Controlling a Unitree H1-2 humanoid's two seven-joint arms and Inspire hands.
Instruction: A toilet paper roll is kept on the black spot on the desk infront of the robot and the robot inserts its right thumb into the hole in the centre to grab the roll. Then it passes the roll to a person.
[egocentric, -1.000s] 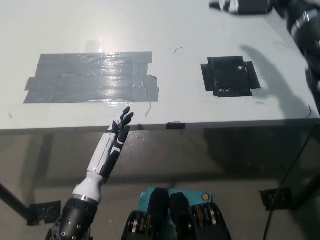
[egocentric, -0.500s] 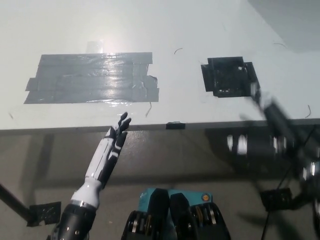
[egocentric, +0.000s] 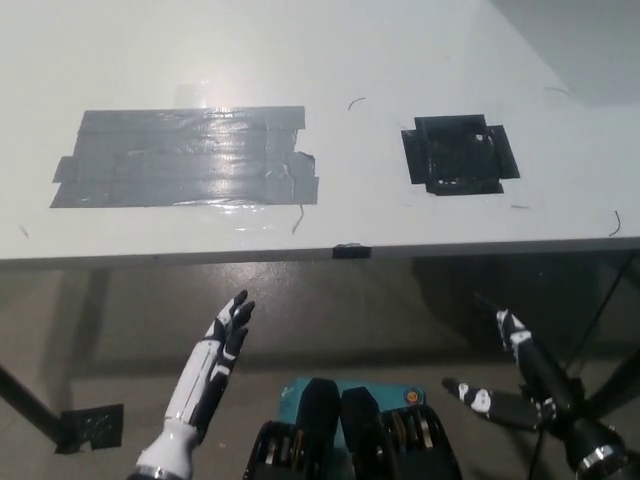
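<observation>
Both robot hands low and empty, no roll on the black spot

The white bench (egocentric: 300, 60) fills the upper part of the head view, carrying a wide patch of grey tape (egocentric: 185, 157) on the left and the black spot (egocentric: 458, 154) on the right; the spot is bare and no toilet paper roll shows anywhere in view, nor any person. The spot lies up and slightly left of the right robot hand (egocentric: 510, 385), which is the nearer of the two and sits below the bench edge, fingers spread, holding nothing. The left robot hand (egocentric: 225, 335) rests at the lower left, also below the edge, fingers extended toward the bench, released and empty.
</observation>
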